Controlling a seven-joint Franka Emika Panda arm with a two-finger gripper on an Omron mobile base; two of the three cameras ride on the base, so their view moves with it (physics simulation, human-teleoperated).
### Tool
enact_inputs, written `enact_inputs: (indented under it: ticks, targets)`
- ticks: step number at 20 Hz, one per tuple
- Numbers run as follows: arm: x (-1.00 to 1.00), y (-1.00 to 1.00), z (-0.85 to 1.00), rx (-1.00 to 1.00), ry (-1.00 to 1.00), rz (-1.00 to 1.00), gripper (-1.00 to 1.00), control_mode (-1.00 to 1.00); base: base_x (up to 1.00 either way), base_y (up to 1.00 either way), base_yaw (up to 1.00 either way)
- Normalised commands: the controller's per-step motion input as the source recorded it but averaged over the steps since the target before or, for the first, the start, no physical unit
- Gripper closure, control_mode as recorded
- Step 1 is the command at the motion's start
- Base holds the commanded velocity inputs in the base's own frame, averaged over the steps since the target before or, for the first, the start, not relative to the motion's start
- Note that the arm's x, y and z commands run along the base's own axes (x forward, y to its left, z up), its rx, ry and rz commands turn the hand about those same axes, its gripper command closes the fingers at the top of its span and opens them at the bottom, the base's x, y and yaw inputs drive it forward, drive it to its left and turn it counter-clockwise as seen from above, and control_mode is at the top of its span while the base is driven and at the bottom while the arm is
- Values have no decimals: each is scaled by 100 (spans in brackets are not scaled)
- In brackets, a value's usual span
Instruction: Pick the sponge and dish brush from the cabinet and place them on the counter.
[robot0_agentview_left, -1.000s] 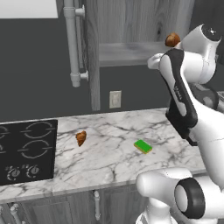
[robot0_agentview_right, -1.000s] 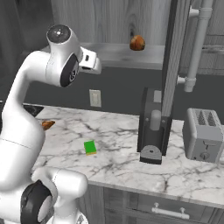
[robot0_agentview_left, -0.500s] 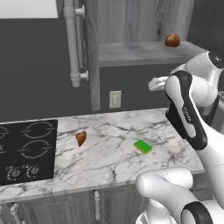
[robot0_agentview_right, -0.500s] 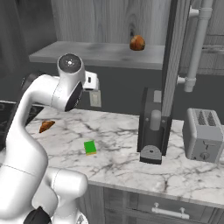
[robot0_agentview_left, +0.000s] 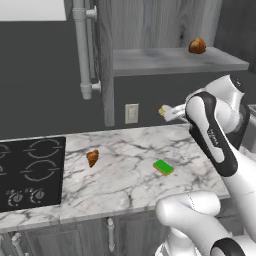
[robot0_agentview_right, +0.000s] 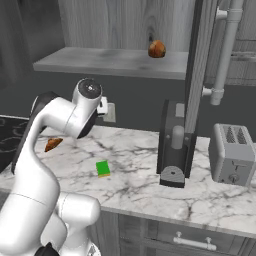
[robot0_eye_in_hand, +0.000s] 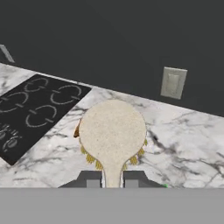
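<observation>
Working from your left: the black cooktop (robot0_agentview_left: 30, 172) sits on the counter (robot0_agentview_left: 125, 185), and the brown pastry lump (robot0_agentview_left: 92, 157) lies just right of it. If you lower the load there, you could knock the pastry or end on the burners. The sponge (robot0_agentview_left: 163, 167) already lies flat on the marble, so keep your descent off it too. Further right, your gripper (robot0_eye_in_hand: 112, 180) is clamped narrowly on the dish brush (robot0_eye_in_hand: 112, 131) by its slim handle, held above the counter with the round head facing the camera. With so thin a hold, I judge a quick swing could twist the brush or let it slip. Another brown lump (robot0_agentview_left: 197, 45) sits on the cabinet (robot0_agentview_left: 175, 60) shelf.
</observation>
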Motion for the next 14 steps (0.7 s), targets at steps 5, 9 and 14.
enact_inputs:
  ticks: [5, 9, 14]
  targets:
    - [5, 41, -56, -2, 11, 19, 100, -100, 0, 0, 0]
    - [14, 49, -59, -5, 12, 17, 100, -100, 0, 0, 0]
    - [19, 45, -62, -5, 11, 17, 100, -100, 0, 0, 0]
